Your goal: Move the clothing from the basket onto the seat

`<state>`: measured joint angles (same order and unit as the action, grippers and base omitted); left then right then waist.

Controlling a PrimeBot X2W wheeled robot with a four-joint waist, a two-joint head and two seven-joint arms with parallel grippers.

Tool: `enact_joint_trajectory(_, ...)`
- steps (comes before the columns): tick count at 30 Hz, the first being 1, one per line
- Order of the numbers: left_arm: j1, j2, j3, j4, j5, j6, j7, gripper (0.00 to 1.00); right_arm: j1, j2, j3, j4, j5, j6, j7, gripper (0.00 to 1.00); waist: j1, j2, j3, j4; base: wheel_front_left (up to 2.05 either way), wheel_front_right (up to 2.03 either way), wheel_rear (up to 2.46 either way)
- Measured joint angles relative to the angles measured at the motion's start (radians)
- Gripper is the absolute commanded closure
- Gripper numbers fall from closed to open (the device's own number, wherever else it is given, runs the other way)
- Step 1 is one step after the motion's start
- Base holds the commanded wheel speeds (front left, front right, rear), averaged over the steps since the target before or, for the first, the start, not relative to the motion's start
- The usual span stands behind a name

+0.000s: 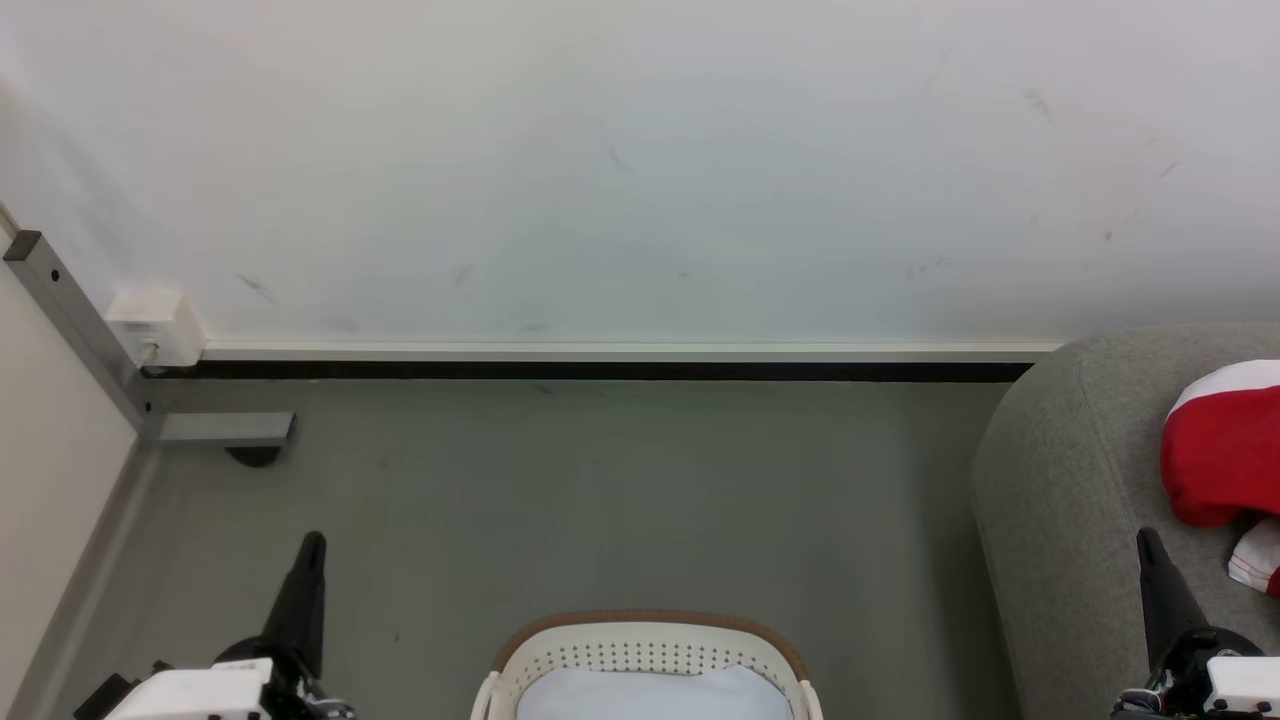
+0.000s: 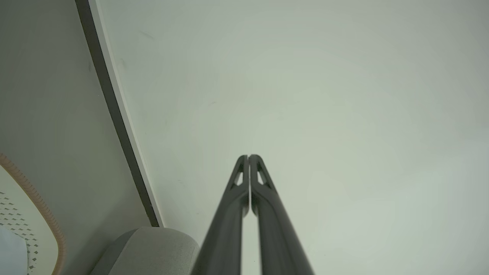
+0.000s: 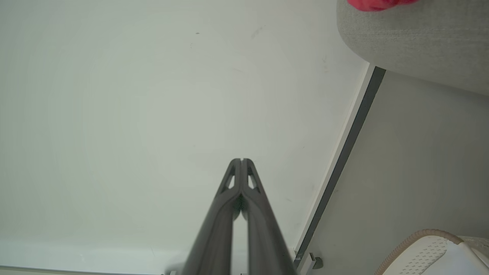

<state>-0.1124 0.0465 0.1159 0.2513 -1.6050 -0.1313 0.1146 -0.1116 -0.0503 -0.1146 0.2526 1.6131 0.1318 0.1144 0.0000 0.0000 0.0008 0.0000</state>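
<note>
The white perforated basket [image 1: 645,655] with its brown rim stands on the floor at the bottom centre of the head view, a pale bluish-white cloth [image 1: 650,695] inside it. Red and white clothing [image 1: 1225,455] lies on the light-grey sofa seat [image 1: 1060,480] at the right edge. My left gripper [image 1: 312,545] is shut at the lower left, left of the basket, holding nothing. My right gripper [image 1: 1146,540] is shut at the lower right, over the sofa's front edge, near the clothing but apart from it. Both wrist views show shut fingertips [image 2: 248,157] [image 3: 241,160] pointing at the white wall.
A white wall with a dark skirting strip [image 1: 600,370] runs behind the grey floor [image 1: 600,490]. A grey metal post and foot [image 1: 215,428] with a white box [image 1: 155,325] stand at the left. Bare floor lies between basket and wall.
</note>
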Motion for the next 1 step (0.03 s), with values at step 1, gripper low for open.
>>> enact_joint_trajectory(1,0.000,0.000,0.000,0.000,0.000,0.000,0.000,1.00,0.000,0.000,0.000,0.000,0.000,0.000,0.000,1.00,0.0000,0.0000,0.000,0.000,0.00,0.00,0.00)
